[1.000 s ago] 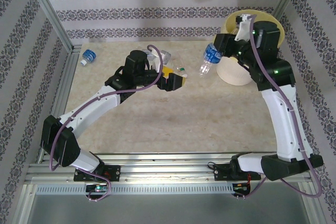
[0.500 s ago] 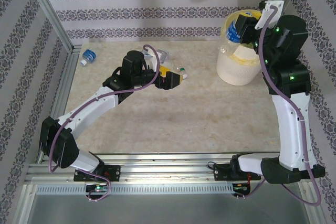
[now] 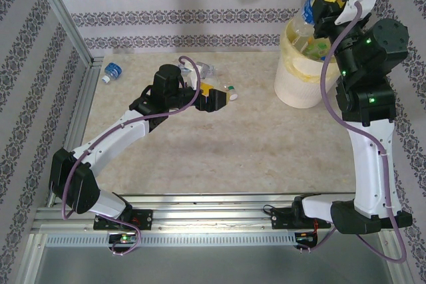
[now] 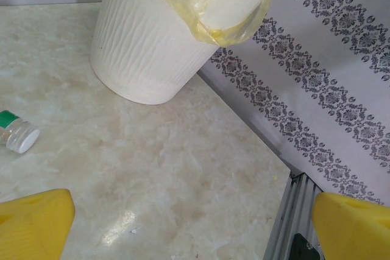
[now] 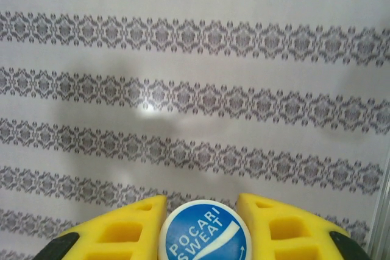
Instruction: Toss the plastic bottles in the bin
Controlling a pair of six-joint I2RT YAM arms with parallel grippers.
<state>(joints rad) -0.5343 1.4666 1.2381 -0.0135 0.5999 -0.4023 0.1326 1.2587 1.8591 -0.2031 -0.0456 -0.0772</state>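
Above large round pale-yellow plastic bin [image 3: 299,88] at surface's far-right corner: R gripper [image 3: 321,3], jaws clenched on blue-capped plastic bottle [image 5: 205,232]. L gripper [image 3: 216,96] near far edge, jaws spread wide.

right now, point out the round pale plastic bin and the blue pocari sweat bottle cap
round pale plastic bin [image 3: 296,88]: top external view, outer wall
blue pocari sweat bottle cap [image 5: 205,234]: right wrist view, cap's printed top
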